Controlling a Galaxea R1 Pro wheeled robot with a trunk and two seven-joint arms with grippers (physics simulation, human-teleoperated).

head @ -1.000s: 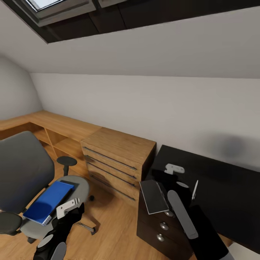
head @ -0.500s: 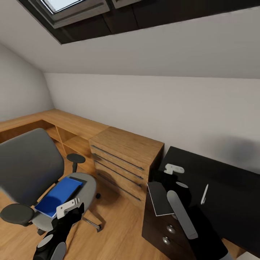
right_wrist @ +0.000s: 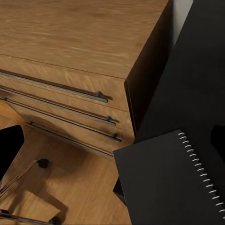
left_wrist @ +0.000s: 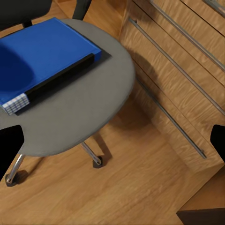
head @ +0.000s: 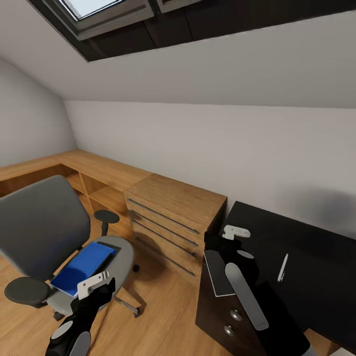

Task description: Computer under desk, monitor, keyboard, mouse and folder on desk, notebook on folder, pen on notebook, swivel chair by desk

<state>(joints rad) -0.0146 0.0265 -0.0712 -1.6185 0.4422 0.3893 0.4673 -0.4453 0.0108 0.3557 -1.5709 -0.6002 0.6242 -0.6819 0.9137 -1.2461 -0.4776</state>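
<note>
**Workspace status: folder on chair seat, notebook and pen on black surface**

From the head view, the folder point(head: 81, 267) lies flat on the seat of the swivel chair point(head: 39, 232). Its long axis runs from side to side across the seat, along the backrest. The chair stands on the oak floor point(head: 158, 316), its seat near the chest front. The notebook point(head: 217, 272) lies on the black cabinet top point(head: 210, 291), one whole side past the edge, long axis running away from the robot. The pen point(head: 283, 267) lies on the desk point(head: 306, 257), apart from the notebook, at a clear angle to it. The left gripper point(head: 93, 284) hovers near the seat front; the right gripper point(head: 235, 232) hangs over the notebook.

From the left wrist view, the folder point(left_wrist: 44, 61) shows its dark spine and white page edges. Dark fingertips point(left_wrist: 9, 145) at opposite frame edges show the left jaws spread apart, holding nothing.

From the right wrist view, the notebook point(right_wrist: 173, 183) shows its spiral binding along one long edge. The fingertips point(right_wrist: 9, 145) stand wide apart, empty, and the chest's drawer handles point(right_wrist: 70, 91) run crosswise beyond them.
</note>
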